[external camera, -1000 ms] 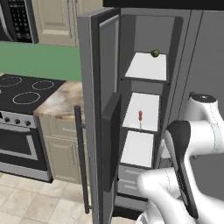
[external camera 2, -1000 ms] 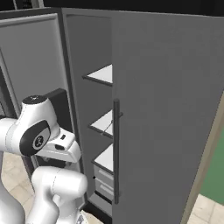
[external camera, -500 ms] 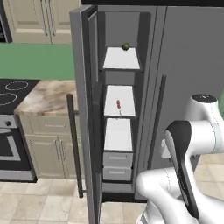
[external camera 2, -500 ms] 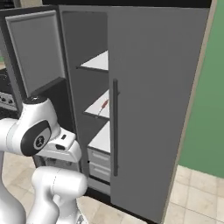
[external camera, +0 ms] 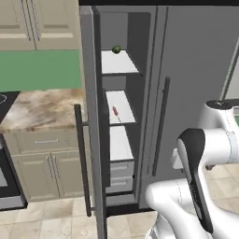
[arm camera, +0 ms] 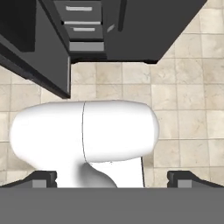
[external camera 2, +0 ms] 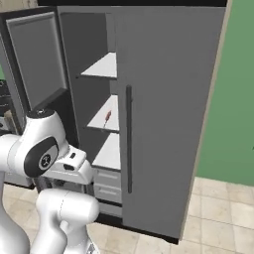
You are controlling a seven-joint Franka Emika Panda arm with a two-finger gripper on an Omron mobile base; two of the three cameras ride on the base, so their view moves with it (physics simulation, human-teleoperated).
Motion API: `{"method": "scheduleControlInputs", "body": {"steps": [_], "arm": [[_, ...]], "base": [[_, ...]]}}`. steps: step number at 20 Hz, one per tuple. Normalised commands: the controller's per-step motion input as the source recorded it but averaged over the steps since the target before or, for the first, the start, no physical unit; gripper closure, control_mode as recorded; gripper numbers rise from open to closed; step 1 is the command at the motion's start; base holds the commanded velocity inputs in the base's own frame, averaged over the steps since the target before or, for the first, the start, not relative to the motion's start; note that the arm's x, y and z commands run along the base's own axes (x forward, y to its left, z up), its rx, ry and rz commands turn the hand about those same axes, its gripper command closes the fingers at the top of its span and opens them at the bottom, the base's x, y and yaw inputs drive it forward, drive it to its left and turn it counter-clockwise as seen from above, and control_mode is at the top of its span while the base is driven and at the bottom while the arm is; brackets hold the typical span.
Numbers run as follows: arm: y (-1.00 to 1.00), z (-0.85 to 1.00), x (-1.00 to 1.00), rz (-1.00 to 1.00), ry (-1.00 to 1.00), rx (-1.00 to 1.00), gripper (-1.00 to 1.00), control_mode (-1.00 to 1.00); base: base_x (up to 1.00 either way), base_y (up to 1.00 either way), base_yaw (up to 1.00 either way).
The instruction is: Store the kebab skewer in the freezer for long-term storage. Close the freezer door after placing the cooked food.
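With the kebab skewer (external camera: pixel 115 111) already lying on the freezer (external camera: pixel 119 140) middle shelf, the wide-spread, empty hand (arm camera: pixel 112 177) must next swing the open freezer door (external camera: pixel 91 121) shut.

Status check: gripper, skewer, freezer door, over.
Gripper open, empty, pointing down at the floor. Kebab skewer lying on middle shelf of freezer, green fruit on the shelf above. Freezer door wide open; nothing blocking its swing.

Tall narrow grey freezer door (external camera: pixel 89 116) stands open, edge-on. Thin kebab skewer with red-brown chunks (external camera: pixel 115 111) lies on the middle white shelf (external camera: pixel 119 107); small green round fruit (external camera: pixel 116 49) on the top shelf. Grey drawers (external camera: pixel 121 175) below.
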Motion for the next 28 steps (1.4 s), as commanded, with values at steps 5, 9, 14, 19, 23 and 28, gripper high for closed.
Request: {"method": "scheduleControlInputs", "body": {"steps": [5,9,14,19,23,28], "arm": [[0.0,0.0,0.0,0.0,0.0,0.0,-1.0,1.0],[0.0,0.0,0.0,0.0,0.0,0.0,-1.0,1.0],[0.0,0.0,0.0,0.0,0.0,0.0,-1.0,1.0],[0.0,0.0,0.0,0.0,0.0,0.0,-1.0,1.0],[0.0,0.0,0.0,0.0,0.0,0.0,-1.0,1.0],[0.0,0.0,0.0,0.0,0.0,0.0,-1.0,1.0]], "base": [[-0.1,0.66,-0.21],[-0.4,0.15,-0.13],[-0.47,0.0,-0.09],[-0.25,0.05,-0.04],[-0.15,0.07,0.0],[-0.05,0.22,0.0]]}}
